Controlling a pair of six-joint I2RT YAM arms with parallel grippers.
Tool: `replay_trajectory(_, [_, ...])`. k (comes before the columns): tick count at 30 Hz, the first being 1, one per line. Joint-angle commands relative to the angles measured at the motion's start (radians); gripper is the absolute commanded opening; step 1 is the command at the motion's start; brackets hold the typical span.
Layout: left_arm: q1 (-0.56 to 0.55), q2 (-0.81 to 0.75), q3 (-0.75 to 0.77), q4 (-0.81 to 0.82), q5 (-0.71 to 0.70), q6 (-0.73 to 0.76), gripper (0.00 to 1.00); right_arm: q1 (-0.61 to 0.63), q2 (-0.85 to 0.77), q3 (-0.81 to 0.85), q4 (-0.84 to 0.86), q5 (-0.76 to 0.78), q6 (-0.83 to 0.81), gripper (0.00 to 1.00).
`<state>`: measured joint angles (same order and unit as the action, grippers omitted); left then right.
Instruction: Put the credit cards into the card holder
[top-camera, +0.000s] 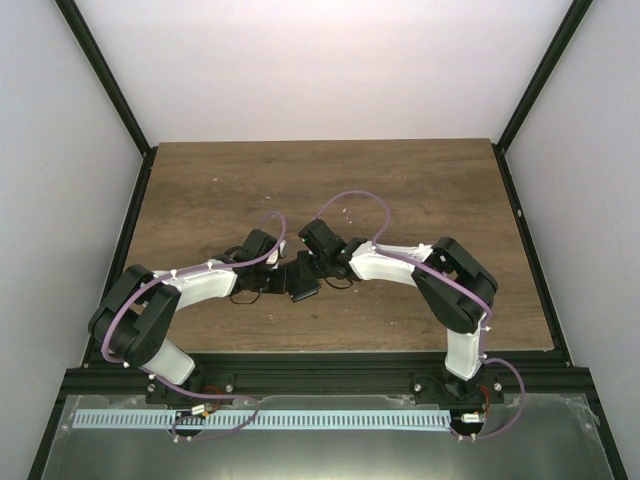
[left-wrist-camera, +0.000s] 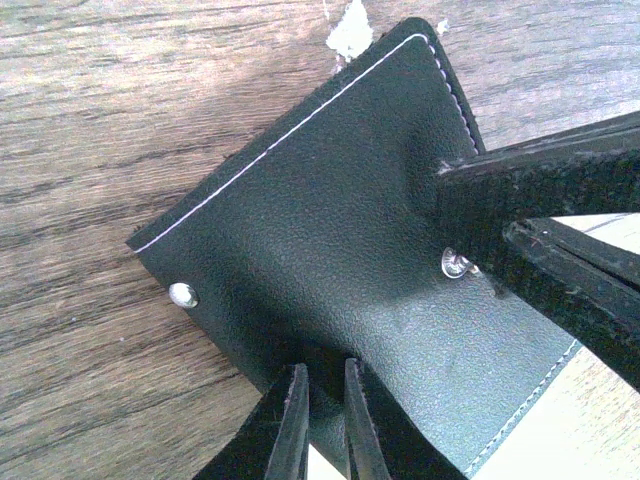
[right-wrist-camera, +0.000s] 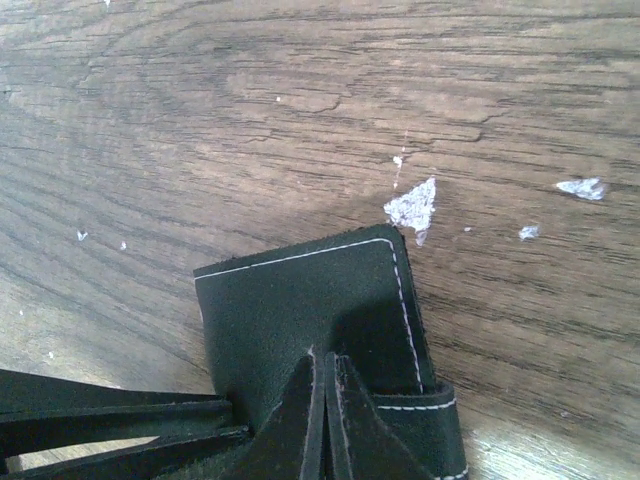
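The black card holder (top-camera: 302, 287) hangs between my two grippers just above the wooden table, near its front middle. In the left wrist view the card holder (left-wrist-camera: 320, 200) shows pebbled leather, white stitching and two metal snaps. My left gripper (left-wrist-camera: 325, 385) is shut on its near edge. My right gripper (right-wrist-camera: 324, 365) is shut on a flap of the card holder (right-wrist-camera: 290, 300), whose suede inner face shows. The right gripper's fingers (left-wrist-camera: 540, 200) reach in from the right in the left wrist view. The credit cards are out of view.
White chipped spots (right-wrist-camera: 412, 208) mark the wooden table (top-camera: 330, 180) under the holder. Black frame posts (top-camera: 105, 75) and white walls close in the table on three sides. Both arms bend inward and meet at the centre.
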<state>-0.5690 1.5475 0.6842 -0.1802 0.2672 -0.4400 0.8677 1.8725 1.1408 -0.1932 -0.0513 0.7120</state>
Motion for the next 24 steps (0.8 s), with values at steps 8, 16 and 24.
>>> replay_trajectory(8, [-0.011,0.044,-0.010,0.004,0.012,0.014,0.13,0.007,0.016,-0.006,0.011,0.046,-0.010,0.01])
replay_trajectory(16, [-0.011,0.043,-0.011,0.004,0.012,0.014,0.13,0.019,0.037,-0.007,0.022,0.038,-0.019,0.01])
replay_trajectory(24, [-0.010,0.044,-0.010,0.002,0.010,0.014,0.13,0.025,0.030,-0.023,0.024,0.050,-0.034,0.01])
